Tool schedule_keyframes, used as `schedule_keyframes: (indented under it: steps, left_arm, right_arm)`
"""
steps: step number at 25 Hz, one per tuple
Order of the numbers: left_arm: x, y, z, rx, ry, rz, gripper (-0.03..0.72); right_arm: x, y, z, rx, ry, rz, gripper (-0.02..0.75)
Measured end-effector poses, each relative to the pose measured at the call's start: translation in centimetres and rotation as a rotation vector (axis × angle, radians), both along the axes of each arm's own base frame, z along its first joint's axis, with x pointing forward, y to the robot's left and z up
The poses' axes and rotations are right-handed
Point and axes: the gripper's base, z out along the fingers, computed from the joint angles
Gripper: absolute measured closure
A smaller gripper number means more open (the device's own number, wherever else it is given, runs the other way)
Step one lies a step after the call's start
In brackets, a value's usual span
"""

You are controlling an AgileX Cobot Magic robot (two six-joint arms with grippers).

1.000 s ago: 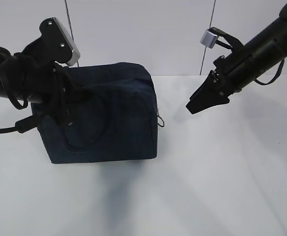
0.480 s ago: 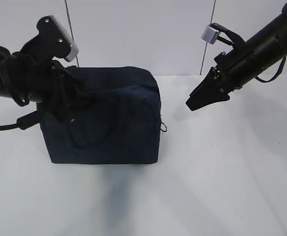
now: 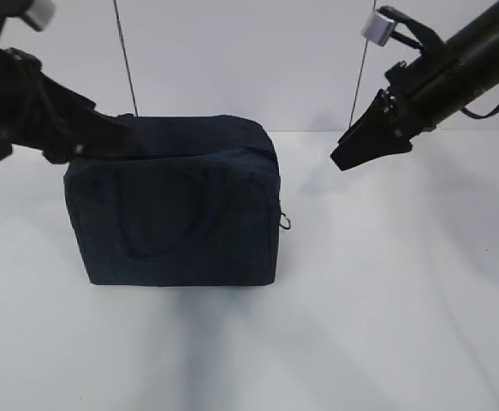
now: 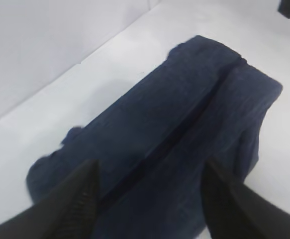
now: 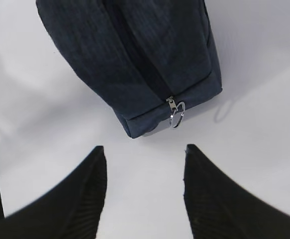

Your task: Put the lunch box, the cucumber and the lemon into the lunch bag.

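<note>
The dark navy lunch bag [image 3: 176, 205] stands upright on the white table, zipped shut along its top seam, with its metal ring pull [image 3: 284, 222] hanging at the right end. It also shows in the left wrist view [image 4: 174, 139] and the right wrist view [image 5: 135, 55], where the ring pull [image 5: 177, 113] is plain. My left gripper [image 4: 147, 169] is open and empty just above the bag's top, at its left end [image 3: 116, 135]. My right gripper [image 5: 144, 149] is open and empty, up in the air right of the bag [image 3: 341, 161]. The lunch box, cucumber and lemon are out of view.
The white table [image 3: 386, 291] spreads in front of and to the right of the bag. A pale wall with thin dark vertical seams [image 3: 126, 60] stands behind it.
My left arm has let go of the bag's left side and risen up and to the left. The bag has settled flat. My right gripper has risen slightly.
</note>
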Motion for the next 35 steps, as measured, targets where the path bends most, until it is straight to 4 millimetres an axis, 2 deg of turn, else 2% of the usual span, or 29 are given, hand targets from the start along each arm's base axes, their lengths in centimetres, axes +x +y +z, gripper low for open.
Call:
schedule_keyframes:
  steps: [6,10,18,21,24,26,31,35]
  left_arm:
    - [-1.6,5.1,2.0,-0.101,0.167,0.14,0.217]
    - [-3.2,8.1,4.3,-0.17,0.14,0.265,0.217]
    - [-8.7,10.2,8.6,-0.242,0.058,0.336,0.219]
    - [-10.7,11.0,9.6,-0.22,0.025,0.408,0.227]
    - [-12.8,11.6,10.6,-0.204,-0.037,0.478,0.23]
    - [-13.9,11.6,11.3,-0.22,-0.081,0.506,0.23]
    - [-14.6,10.9,11.8,-0.306,-0.07,0.491,0.231]
    - [-15.4,10.0,11.3,-0.373,-0.058,0.444,0.232]
  right_arm:
    - [-1.9,-0.8,3.7,-0.07,-0.001,-0.106,0.349]
    - [-3.5,-1.8,6.3,-0.146,-0.012,-0.244,0.349]
    - [-7.9,-3.2,11.6,-0.161,-0.07,-0.492,0.349]
    - [-10.2,-3.6,11.9,-0.137,-0.078,-0.558,0.349]
    - [-13.2,-4.0,11.4,-0.096,-0.116,-0.637,0.349]
    - [-15.6,-4.3,11.7,-0.045,-0.198,-0.686,0.349]
    - [-20.8,-4.7,12.4,0.081,-0.352,-0.754,0.349]
    - [-23.6,-4.9,11.8,0.106,-0.383,-0.768,0.349]
